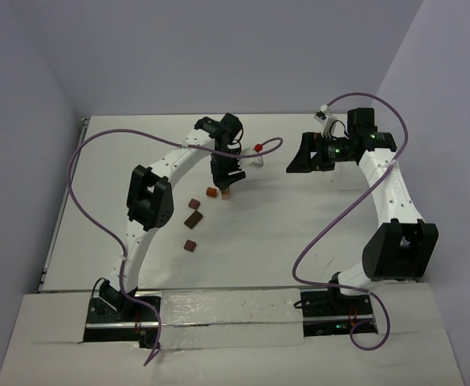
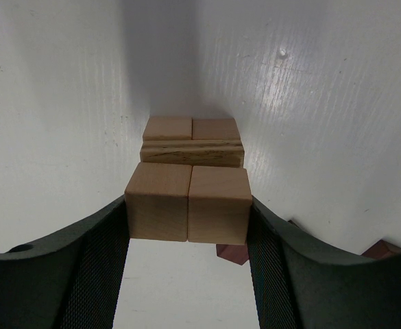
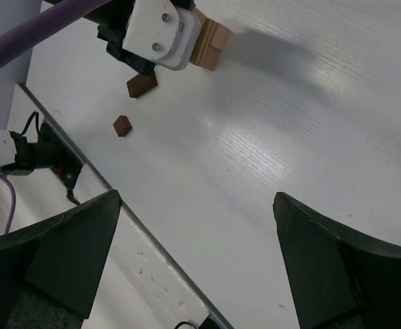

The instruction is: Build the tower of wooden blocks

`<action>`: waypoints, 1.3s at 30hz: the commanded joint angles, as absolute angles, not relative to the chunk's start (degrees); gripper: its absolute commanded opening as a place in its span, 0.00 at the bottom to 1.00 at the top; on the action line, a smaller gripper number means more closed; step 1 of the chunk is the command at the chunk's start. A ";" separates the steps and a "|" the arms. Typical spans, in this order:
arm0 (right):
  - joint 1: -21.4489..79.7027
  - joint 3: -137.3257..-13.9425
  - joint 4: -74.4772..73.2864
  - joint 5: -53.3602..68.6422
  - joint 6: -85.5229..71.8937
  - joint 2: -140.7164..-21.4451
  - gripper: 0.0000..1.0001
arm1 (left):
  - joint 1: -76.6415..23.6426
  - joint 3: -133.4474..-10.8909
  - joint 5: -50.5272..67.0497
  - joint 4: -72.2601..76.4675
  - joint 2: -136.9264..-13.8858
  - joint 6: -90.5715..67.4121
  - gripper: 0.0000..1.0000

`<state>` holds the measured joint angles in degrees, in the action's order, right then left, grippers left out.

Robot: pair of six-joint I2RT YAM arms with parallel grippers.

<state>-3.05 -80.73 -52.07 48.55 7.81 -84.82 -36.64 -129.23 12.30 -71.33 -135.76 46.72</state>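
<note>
Left gripper (image 2: 186, 219) clamped on pair of tan blocks (image 2: 160, 200) side by side, just above tower (image 2: 192, 152). Blocks likely light, rigid, smooth; squeeze outer faces or pair splits. Right gripper (image 3: 195, 236) apart, empty.

Lab scene: a white tabletop (image 1: 299, 217) sits in a corner between pale lavender walls (image 1: 218, 48). Toward the far middle is what looks like a small white bracket on the left arm's wrist, with a tiny red object (image 1: 258, 148) at its top. A metal rail (image 1: 55, 233) edges the table's left side; a pale board (image 1: 218, 358) covers the near edge.
</note>
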 commanded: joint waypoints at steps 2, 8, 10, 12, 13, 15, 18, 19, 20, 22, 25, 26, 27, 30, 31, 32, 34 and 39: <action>-3.52 -83.72 -52.82 49.62 8.44 -85.17 1.00 | -36.65 -130.47 11.91 -69.69 -135.53 45.70 0.20; -3.52 -83.69 -52.89 49.66 8.53 -85.41 1.00 | -36.74 -130.47 12.01 -69.43 -135.62 45.35 0.21; -3.52 -83.74 -52.91 49.76 8.53 -85.45 1.00 | -36.79 -130.40 11.95 -69.43 -135.62 45.35 0.22; -3.60 -83.67 -52.91 50.00 8.53 -85.52 1.00 | -37.00 -130.25 11.87 -69.35 -135.62 45.27 0.22; -3.60 -83.79 -52.97 50.07 8.53 -85.58 1.00 | -37.06 -130.25 11.87 -69.29 -135.68 45.14 0.23; -3.52 -83.98 -53.13 50.14 8.53 -85.65 1.00 | -37.19 -130.77 11.91 -69.31 -135.89 45.05 0.24; -3.58 -84.02 -53.17 49.97 8.53 -85.69 1.00 | -37.18 -131.44 12.02 -69.67 -136.29 44.94 0.25; -3.60 -84.06 -53.21 49.96 8.53 -85.69 1.00 | -37.18 -131.45 12.04 -69.66 -136.32 44.88 0.25; -3.59 -84.11 -53.26 50.01 8.53 -85.69 1.00 | -37.18 -131.31 11.99 -69.53 -136.29 44.84 0.25; -3.52 -84.11 -53.26 50.01 8.53 -85.69 1.00 | -37.18 -130.81 11.73 -69.08 -136.05 44.91 0.25; -3.45 -84.29 -53.29 50.16 8.53 -85.89 1.00 | -37.18 -130.17 11.58 -68.62 -135.62 44.82 0.25; -3.51 -84.31 -53.35 50.10 8.53 -85.98 1.00 | -37.18 -130.21 11.51 -68.60 -135.68 44.80 0.25; -3.52 -84.38 -53.35 50.11 8.53 -86.05 1.00 | -37.18 -130.38 11.51 -68.73 -135.89 44.75 0.25; -3.52 -84.61 -53.44 50.10 8.53 -86.20 1.00 | -37.18 -130.94 11.64 -68.73 -136.09 44.82 0.26; -3.52 -84.64 -53.47 50.10 8.53 -86.22 1.00 | -37.21 -131.13 11.69 -68.76 -136.23 44.85 0.26; -3.52 -84.64 -53.51 50.10 8.53 -86.22 1.00 | -37.25 -131.28 11.69 -68.81 -136.37 44.90 0.27; -3.52 -84.64 -53.53 50.19 8.53 -86.22 1.00 | -37.18 -131.31 11.63 -68.82 -136.38 44.97 0.27; -3.52 -84.96 -53.76 50.36 8.53 -86.54 1.00 | -37.23 -131.05 11.83 -68.82 -136.32 45.00 0.30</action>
<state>-3.05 -81.78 -52.85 49.18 7.81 -85.78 -36.77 -129.23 11.61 -69.97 -135.94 45.43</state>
